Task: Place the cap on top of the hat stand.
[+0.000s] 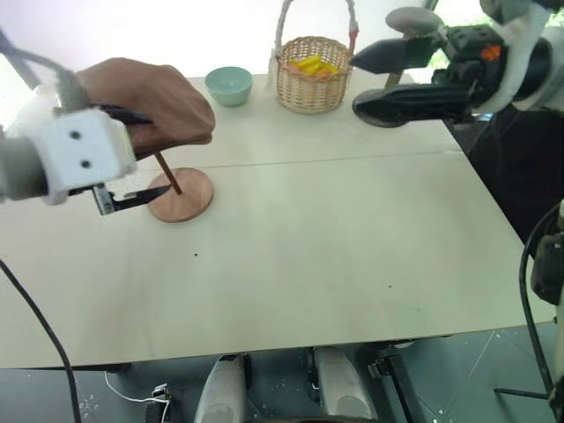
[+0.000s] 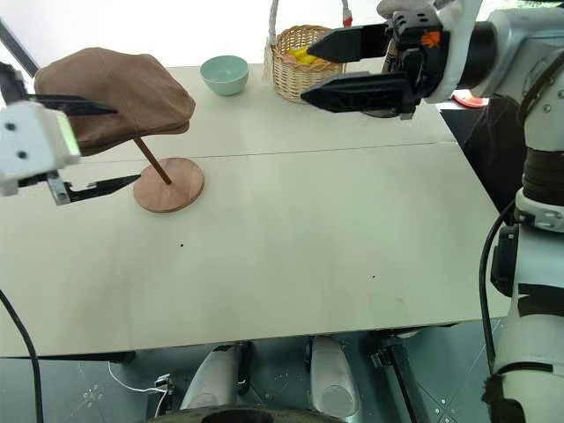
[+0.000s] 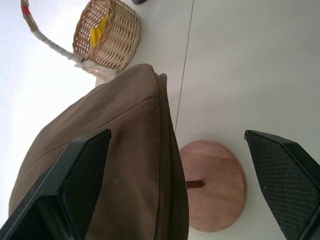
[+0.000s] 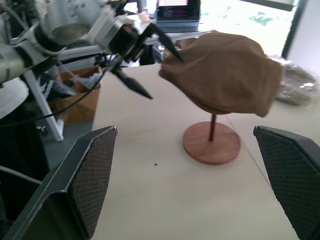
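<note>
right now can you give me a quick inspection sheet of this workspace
surface: pale table with a seam running across it, a few dark specks.
job's things: brown cap sits on top of the hat stand; slanted rod and round wooden base show below it.
clutter: wicker basket with yellow items inside, and a pale green bowl, both at the far edge.
grippers: left end effector open, one finger over the cap, one beside the base, not gripping. Right end effector open, raised above the table, holding nothing.
cables: black cable along the left edge, another on the right.
surroundings: cardboard box and a screen beyond the table.
</note>
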You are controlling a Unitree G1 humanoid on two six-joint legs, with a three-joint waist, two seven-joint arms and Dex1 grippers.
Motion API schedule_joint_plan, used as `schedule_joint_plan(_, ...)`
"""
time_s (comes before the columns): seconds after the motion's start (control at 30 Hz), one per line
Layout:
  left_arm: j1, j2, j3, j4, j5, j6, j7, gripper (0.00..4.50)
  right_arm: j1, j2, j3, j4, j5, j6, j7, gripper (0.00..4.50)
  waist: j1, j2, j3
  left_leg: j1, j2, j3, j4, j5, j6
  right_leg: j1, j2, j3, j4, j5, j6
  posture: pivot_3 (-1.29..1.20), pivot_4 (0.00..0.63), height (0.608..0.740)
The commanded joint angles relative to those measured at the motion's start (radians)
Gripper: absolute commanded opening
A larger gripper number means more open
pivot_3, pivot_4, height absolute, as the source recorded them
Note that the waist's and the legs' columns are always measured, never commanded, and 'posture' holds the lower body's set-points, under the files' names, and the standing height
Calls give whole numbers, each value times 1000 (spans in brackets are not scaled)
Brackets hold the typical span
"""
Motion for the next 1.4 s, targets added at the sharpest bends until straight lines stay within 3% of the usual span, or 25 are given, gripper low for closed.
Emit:
schedule_joint_plan(0.03, -55, 2, -81, -72, 131, 28, 100, 4500, -68, 0, -56, 19, 9, 16, -10, 4486, 0, 0, 0, 0, 0, 1, 0, 0, 0, -1, 0, 1, 0, 0, 0, 0, 150, 740)
schedule_joint_plan(0.2, -138, -52, -229, -141, 337, 135, 238, 4500, -80, 7, -71, 26, 8, 34, -18, 4486, 1, 0, 1, -1, 0, 2, 0, 0, 1, -2, 1, 1, 1, 0, 2, 0, 150, 740)
schedule_joint_plan(0.43, -115, -87, -291, -187, 555, 193, 301, 4500, -74, 19, -64, 32, -19, 14, -15, 4486, 0, 0, 1, -2, 0, 4, 2, -1, 2, -3, 1, 4, 2, 1, 3, 0, 150, 740)
schedule_joint_plan(0.53, -102, -102, -292, -184, 619, 176, 307, 3581, -80, 27, -60, 42, -30, 3, -12, 4500, 0, 0, 1, -2, 0, 6, 3, -1, 2, -3, 1, 6, 2, 2, 4, 0, 150, 740)
schedule_joint_plan(0.77, -99, -162, -260, -191, 687, 160, 305, 18, -88, 34, -54, 61, -52, -9, 9, 4500, 1, 0, 1, -2, 0, 6, 4, -1, 2, -3, 1, 7, 3, 2, 5, 0, 150, 740)
schedule_joint_plan(1.0, -29, -256, -154, -180, 730, 33, 377, 18, -79, 34, -47, 65, -68, -23, 38, 4500, 0, 0, 1, -2, 0, 7, 5, -1, 3, -3, 1, 8, 3, 3, 6, 0, 150, 740)
schedule_joint_plan(1.1, 53, -324, -1, -129, 689, -173, 437, 18, -76, 35, -38, 70, -78, -35, 55, 4500, -1, 0, 1, -2, 0, 8, 5, -2, 4, -3, 1, 8, 3, 4, 8, 0, 150, 740)
schedule_joint_plan(1.23, 143, -374, 211, 45, 531, -592, 425, 18, -83, 47, -26, 92, -100, -50, 73, 4500, 0, 0, 1, -1, 0, 8, 6, -2, 4, -3, 1, 9, 3, 5, 8, 0, 150, 740)
schedule_joint_plan(1.4, 158, -332, 297, 333, 363, -1013, 340, 18, -82, 59, -14, 113, -121, -65, 89, 4500, 3, 0, 1, -1, 0, 9, 6, -2, 4, -3, 0, 9, 3, 3, 5, 0, 150, 740)
